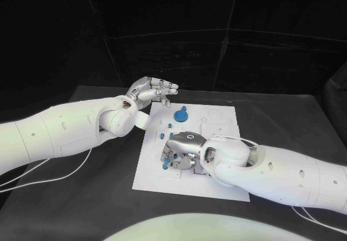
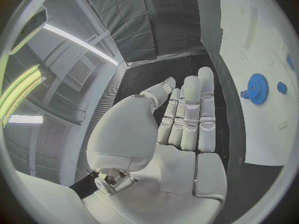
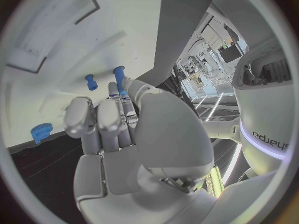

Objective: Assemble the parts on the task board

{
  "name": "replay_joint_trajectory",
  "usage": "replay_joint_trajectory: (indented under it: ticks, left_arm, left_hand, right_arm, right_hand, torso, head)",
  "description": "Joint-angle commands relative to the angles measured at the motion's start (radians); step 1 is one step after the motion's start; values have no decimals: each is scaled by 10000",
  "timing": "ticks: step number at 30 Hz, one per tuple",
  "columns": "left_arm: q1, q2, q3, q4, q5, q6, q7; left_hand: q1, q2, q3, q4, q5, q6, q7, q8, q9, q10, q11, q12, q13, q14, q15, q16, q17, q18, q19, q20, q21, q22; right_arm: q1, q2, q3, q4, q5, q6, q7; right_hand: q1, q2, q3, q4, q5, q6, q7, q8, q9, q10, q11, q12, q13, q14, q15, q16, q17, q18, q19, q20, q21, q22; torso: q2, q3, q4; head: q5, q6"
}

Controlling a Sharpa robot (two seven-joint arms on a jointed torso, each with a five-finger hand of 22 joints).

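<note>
Nearest the head camera, the right silver hand (image 1: 185, 148) hangs low over the white plate task board (image 1: 217, 188), and whether it grips anything I cannot tell. Its fingers (image 3: 115, 102) touch a small blue peg (image 3: 119, 77), upright, long axis pointing up off the plate; a sideways nudge could tip it. Beyond, a blue toothed gear (image 1: 180, 116) lies flat near the board's far edge. Farthest, the left silver hand (image 1: 150, 92) hovers at the board's far edge, released, fingers straight.

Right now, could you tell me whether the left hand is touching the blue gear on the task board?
Apart. In the left wrist view, the left hand is raised with straight fingers, and dark table separates it from the blue gear on the task board.
</note>
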Motion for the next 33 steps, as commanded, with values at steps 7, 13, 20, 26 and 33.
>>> replay_joint_trajectory:
  ticks: [7, 13, 20, 26, 33]
  left_arm:
    - [15, 4, 9, 11, 35, 103, 31]
    - [15, -9, 9, 13, 35, 99, 22]
    - [15, -14, 9, 15, 35, 103, 17]
    - [15, -18, 9, 17, 35, 103, 16]
    - [16, -27, 9, 15, 35, 102, 9]
  left_hand:
    - [-105, 23, 52, 13, 50, -67, 1, 45, 11, -62, -6, 59, 1, -71, -13, 43, -13, 62, -77, -16, -62, -18]
    - [-118, 22, 54, 20, 49, -74, 5, 47, 10, -69, -3, 61, 0, -72, -11, 45, -16, 62, -78, -15, -62, -19]
    - [-118, 22, 54, 20, 49, -74, 5, 47, 10, -69, -3, 61, 0, -72, -11, 45, -16, 62, -78, -15, -62, -19]
    - [-118, 22, 54, 20, 49, -74, 5, 47, 10, -69, -3, 61, 0, -72, -11, 45, -16, 62, -78, -15, -62, -19]
    - [-118, 22, 54, 20, 49, -74, 5, 47, 10, -69, -3, 61, 0, -72, -11, 45, -16, 62, -78, -15, -62, -19]
  right_arm:
    - [2, 53, -15, -2, -360, 26, -28]
    - [-1, 63, -30, 4, -365, -254, 129]
    - [-2, 51, -37, 22, -273, -425, 250]
    - [-2, 29, -39, 29, -169, -444, 334]
    - [-3, -44, -40, 80, -6, -851, 517]
  right_hand:
    - [-479, -216, -48, -71, 81, -353, 110, -78, -44, -415, 128, -37, -45, -3, 126, -109, -249, 2, -268, 67, -154, -255]
    - [-764, -393, -186, -44, 122, -599, 149, -64, -42, -644, 191, -7, -40, -26, 172, -155, -324, 24, -341, 122, -226, -351]
    - [-1175, -635, -576, 54, 326, -911, 253, -60, -41, -938, 288, 4, -36, -57, 258, -231, -458, 56, -447, 200, -351, -523]
    - [-1396, -715, -1185, 86, 621, -1190, 346, -47, -33, -1226, 376, 30, -28, -78, 330, -268, -549, 96, -559, 279, -502, -722]
    - [-1525, -650, -1802, 148, 774, -1453, 490, -54, -36, -1373, 479, 79, -19, -92, 408, -282, -613, 102, -552, 348, -545, -771]
  torso:
    - [8, -2, 6]
    - [-2, 2, -1]
    - [-2, 1, -1]
    - [6, 2, 8]
    - [2, 6, 4]
  head:
    - [-2, 24]
    - [-59, 65]
    - [-63, 72]
    - [-70, 66]
    - [-68, 61]
